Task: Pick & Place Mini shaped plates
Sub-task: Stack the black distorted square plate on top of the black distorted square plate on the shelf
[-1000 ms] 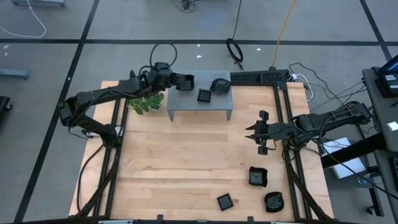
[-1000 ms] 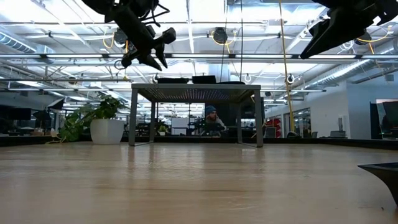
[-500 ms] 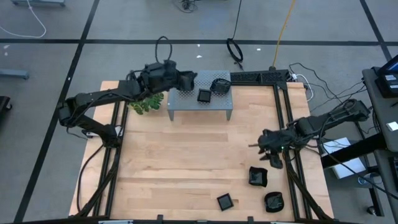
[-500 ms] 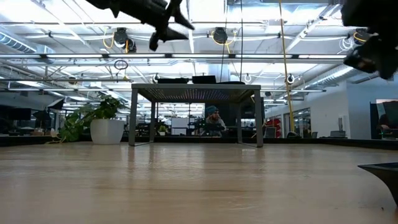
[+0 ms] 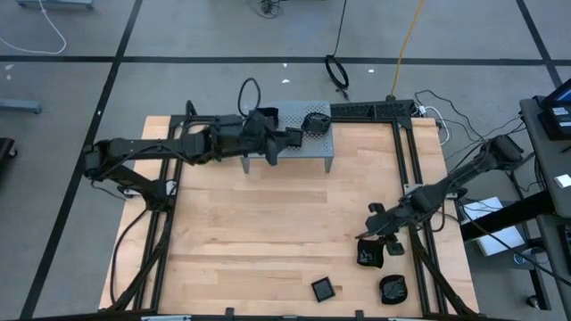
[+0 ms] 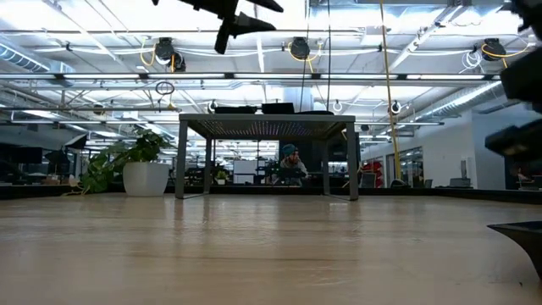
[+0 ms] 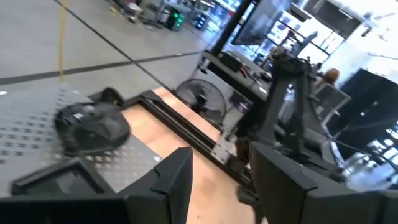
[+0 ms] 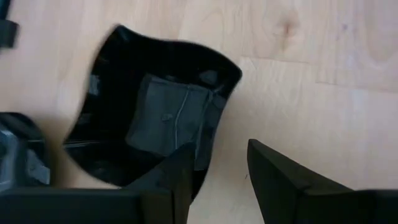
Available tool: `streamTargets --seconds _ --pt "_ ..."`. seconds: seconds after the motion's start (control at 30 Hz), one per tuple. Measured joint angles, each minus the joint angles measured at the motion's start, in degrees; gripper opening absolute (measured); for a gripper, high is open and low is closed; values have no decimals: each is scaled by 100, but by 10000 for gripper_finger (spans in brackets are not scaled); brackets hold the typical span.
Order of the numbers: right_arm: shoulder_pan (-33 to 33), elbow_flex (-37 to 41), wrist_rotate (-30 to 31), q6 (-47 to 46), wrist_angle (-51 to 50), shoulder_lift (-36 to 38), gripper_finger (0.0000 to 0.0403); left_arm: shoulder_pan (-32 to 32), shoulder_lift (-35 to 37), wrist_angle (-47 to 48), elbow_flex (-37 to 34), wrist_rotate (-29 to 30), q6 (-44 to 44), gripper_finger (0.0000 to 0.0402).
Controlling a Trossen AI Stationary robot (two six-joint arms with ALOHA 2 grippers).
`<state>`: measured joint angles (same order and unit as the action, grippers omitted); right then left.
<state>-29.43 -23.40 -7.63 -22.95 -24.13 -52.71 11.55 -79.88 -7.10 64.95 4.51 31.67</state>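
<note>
Moved: right hand [image 5: 376,237] onto plate [image 5: 369,254] edge | spread | left hand [image 5: 287,138] probably spread

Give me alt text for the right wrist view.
The open right gripper hovers low over a glossy black plate with raised, curved rims, lying on the wooden table. One finger overlaps the plate's edge; the other is over bare wood.

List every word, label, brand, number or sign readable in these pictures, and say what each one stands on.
None can be read.
The black plates and the grey stand show no lettering.
The screens and signs in the room behind the table in the low view are too small and blurred to read.
The left wrist view shows the grey stand, the table edge and, behind them, blurred lights and monitors.
</note>
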Motion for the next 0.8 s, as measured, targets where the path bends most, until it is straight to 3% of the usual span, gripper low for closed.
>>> streamTargets --seconds 0.23,0.43,0.5,0.67,0.8 --pt "-11 450 -234 -321 879 -266 123 -303 0 1 0 2 10 161" --pt "-118 470 -287 -5 971 -343 25 -438 0 1 -2 4 66 161" --pt "-118 470 -277 -126 980 -341 9 -495 0 1 -2 4 75 161" --pt "6 467 328 -572 978 -310 2 -684 0 -3 -2 1 182 161" --pt "457 259 819 11 959 -375 1 -867 0 -44 -2 2 125 161"
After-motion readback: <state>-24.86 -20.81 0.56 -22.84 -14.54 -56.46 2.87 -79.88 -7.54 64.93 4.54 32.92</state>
